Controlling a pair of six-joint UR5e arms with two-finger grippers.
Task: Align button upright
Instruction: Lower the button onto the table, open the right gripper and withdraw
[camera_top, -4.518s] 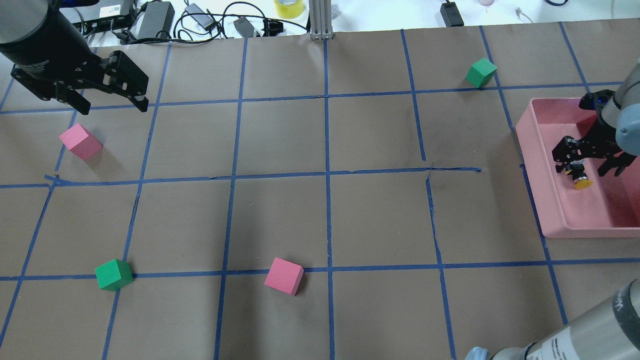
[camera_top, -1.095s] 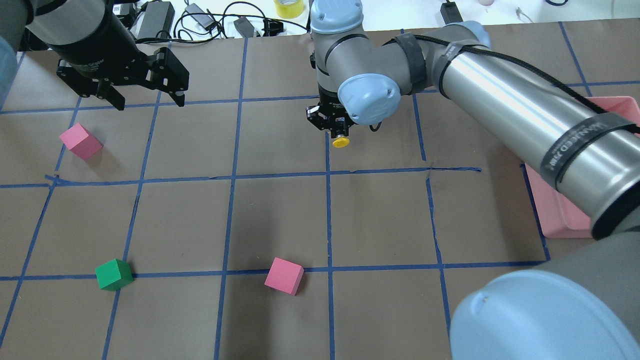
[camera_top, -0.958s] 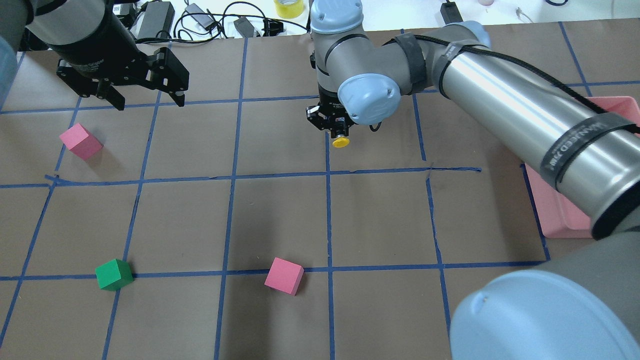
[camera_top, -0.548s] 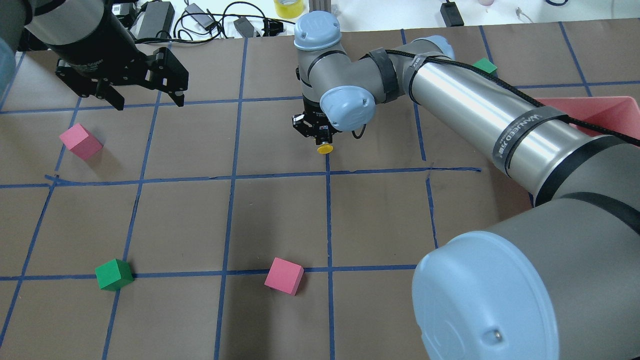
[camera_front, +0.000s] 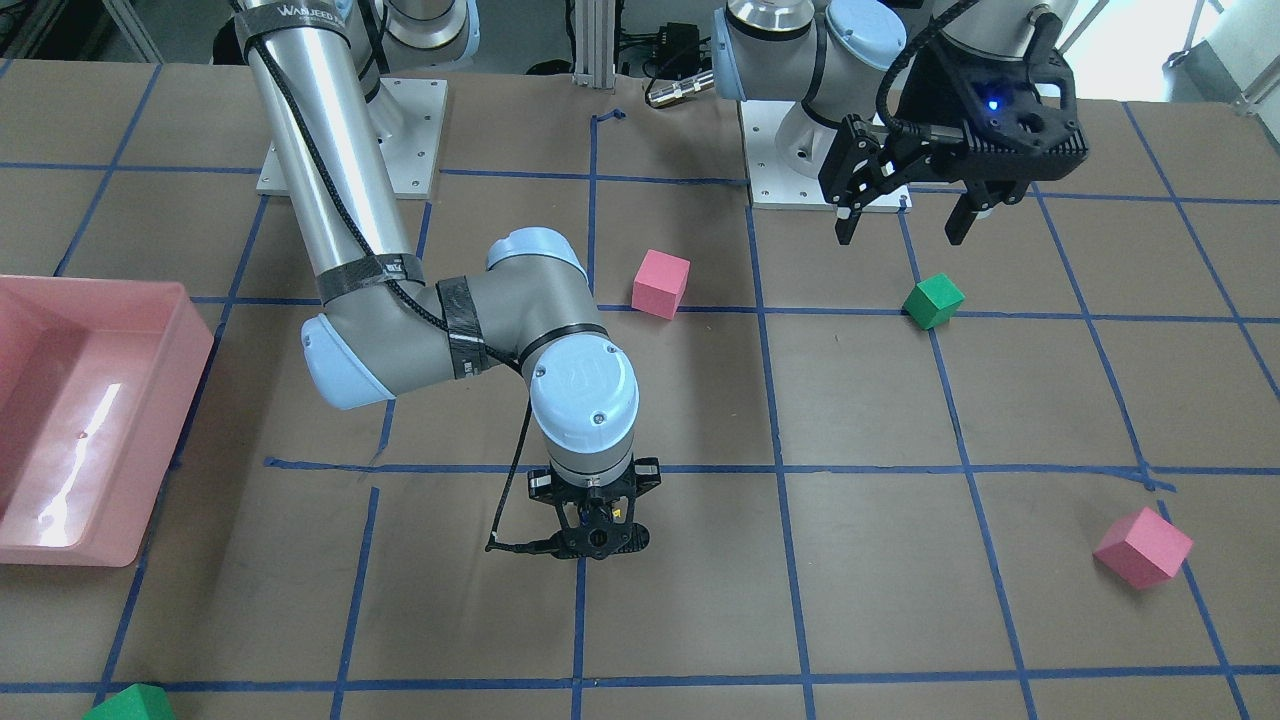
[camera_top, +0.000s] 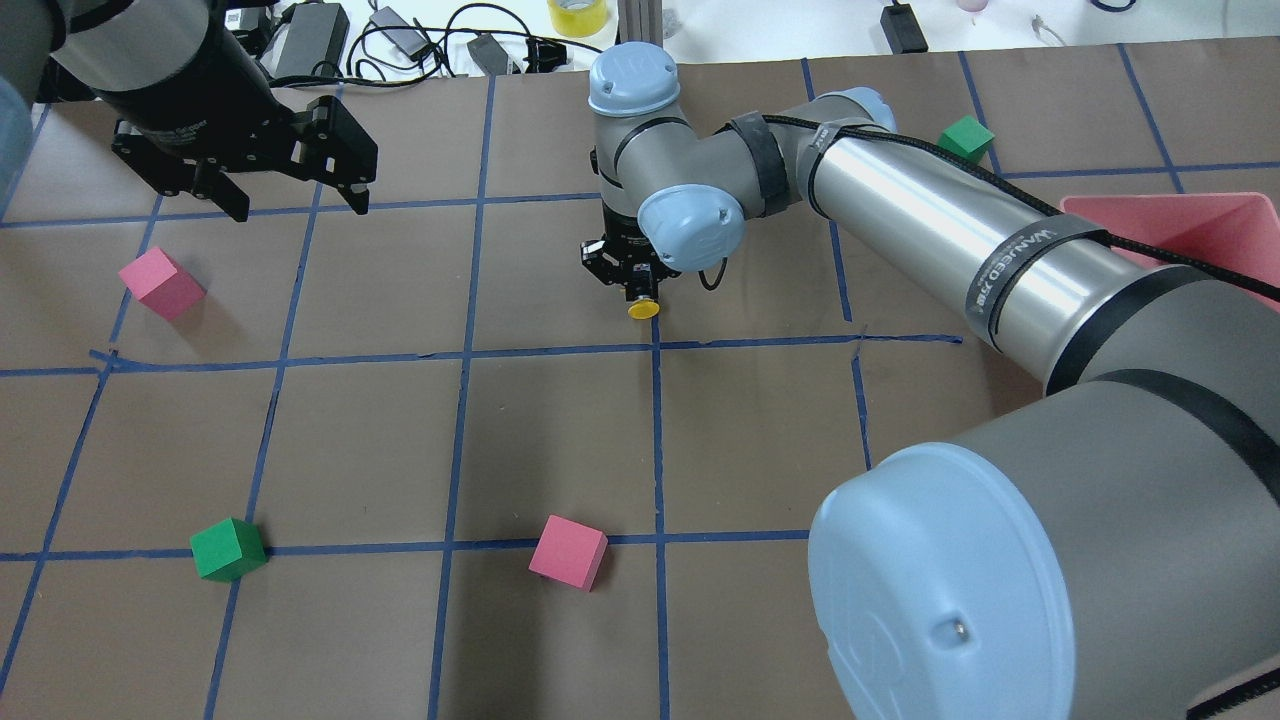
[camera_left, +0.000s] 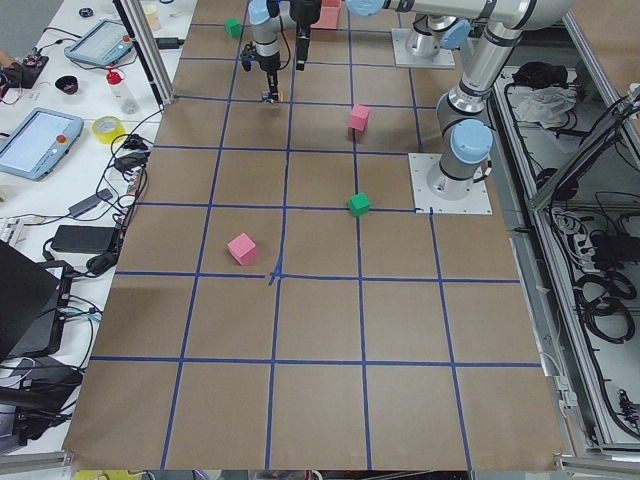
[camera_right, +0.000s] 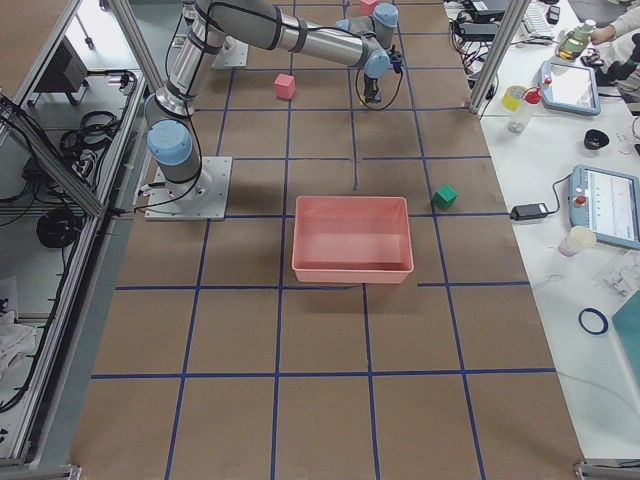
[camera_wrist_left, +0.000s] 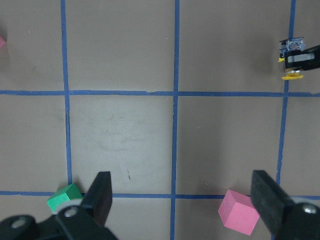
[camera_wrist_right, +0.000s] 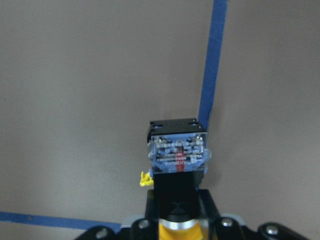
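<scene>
— Where's the button (camera_wrist_right: 179, 150)?
— Clamped sideways in the right gripper (camera_top: 630, 285), low over the table (camera_top: 560, 440) near its middle, in transit.
— Next?
— I'd lower it to the table still on its side, then let go. The left gripper (camera_top: 298, 190) hangs wide open, well apart.

The table (camera_top: 400, 440) is covered in plain brown paper, ruled into squares by blue tape lines (camera_top: 560, 351). The button (camera_top: 643, 308) has a yellow cap, a black body and a bluish translucent base with a red mark. The left gripper (camera_top: 300, 208) and the right gripper (camera_top: 634, 292) are black. The right arm (camera_top: 930, 240) is silver with pale blue caps. The bin (camera_front: 195, 350) is pink. The pink cubes (camera_top: 568, 552) and the green cubes (camera_top: 228, 549) are unpatterned.
</scene>
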